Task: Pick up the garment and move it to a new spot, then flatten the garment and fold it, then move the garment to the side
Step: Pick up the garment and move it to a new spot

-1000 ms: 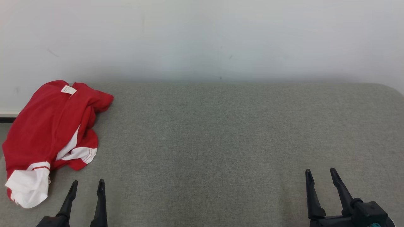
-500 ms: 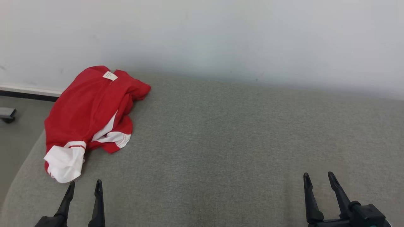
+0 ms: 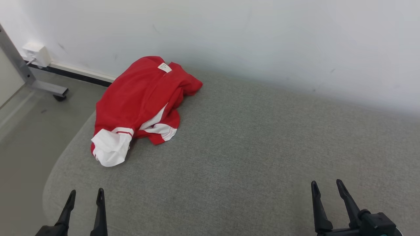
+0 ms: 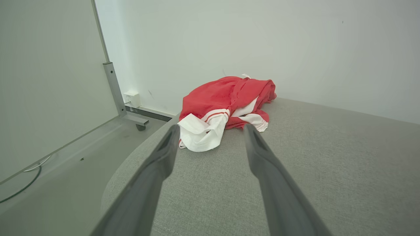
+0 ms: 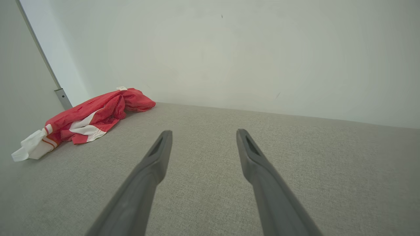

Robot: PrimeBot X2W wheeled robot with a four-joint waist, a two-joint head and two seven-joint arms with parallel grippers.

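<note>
Camera swung left, garment (image 3: 137, 98) well ahead of left tool (image 3: 86, 190), right tool (image 3: 326, 181), both spread, empty.

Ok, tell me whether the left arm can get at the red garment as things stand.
Probably yes: the left gripper is open, the garment lies ahead of it, and only bare grey surface lies between them. It would need to reach forward.
</note>
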